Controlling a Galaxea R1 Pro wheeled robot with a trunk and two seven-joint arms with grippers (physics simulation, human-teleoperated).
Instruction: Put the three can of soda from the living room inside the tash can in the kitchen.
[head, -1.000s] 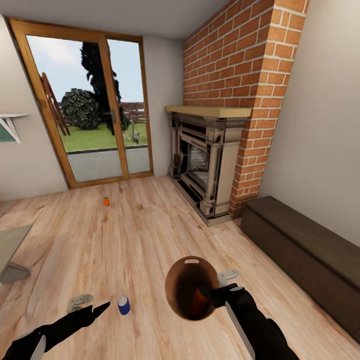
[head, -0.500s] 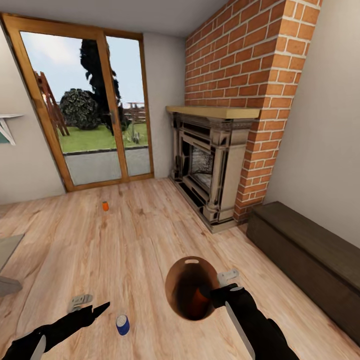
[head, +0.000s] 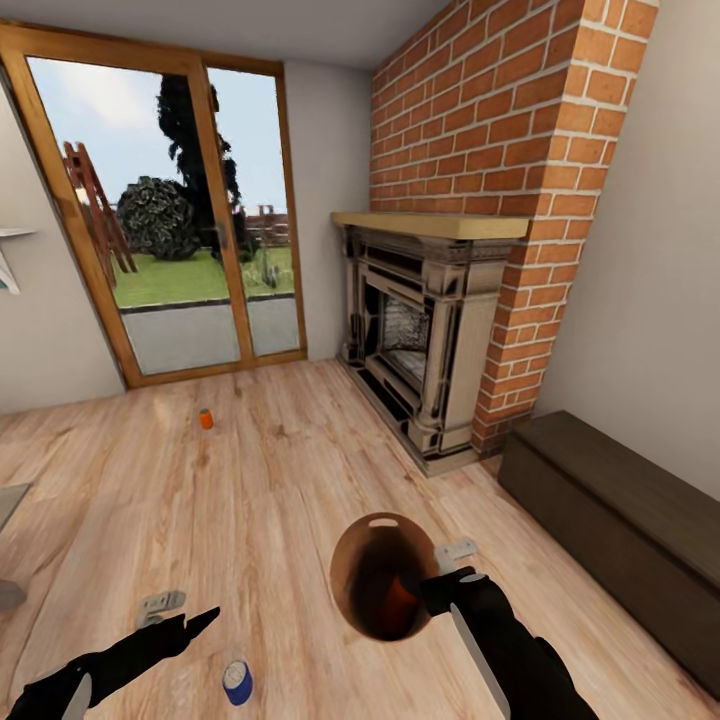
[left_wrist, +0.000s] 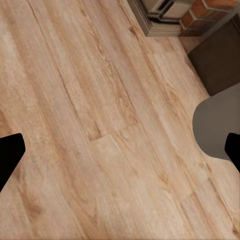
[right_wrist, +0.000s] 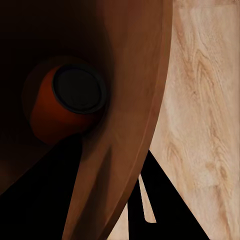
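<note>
Counting three soda cans: blue can (head: 237, 683), orange can (head: 206, 419), orange can inside bin (right_wrist: 65, 102); right jaws gripping bin (head: 372, 560), left released.

The supporting surface is a pale wood plank floor (head: 300, 470), running from the near edge of the head view to the wood-framed glass doors at the far left and the brick fireplace at the far right. A small orange cylindrical can (head: 206, 419) stands upright on the planks, far left of centre, near the doors. A dark blue cylindrical can with a silver top (head: 237, 683) stands on the planks at the near left. A long dark brown low bench (head: 620, 520) rests on the floor along the right wall, just beside the fireplace base.
</note>
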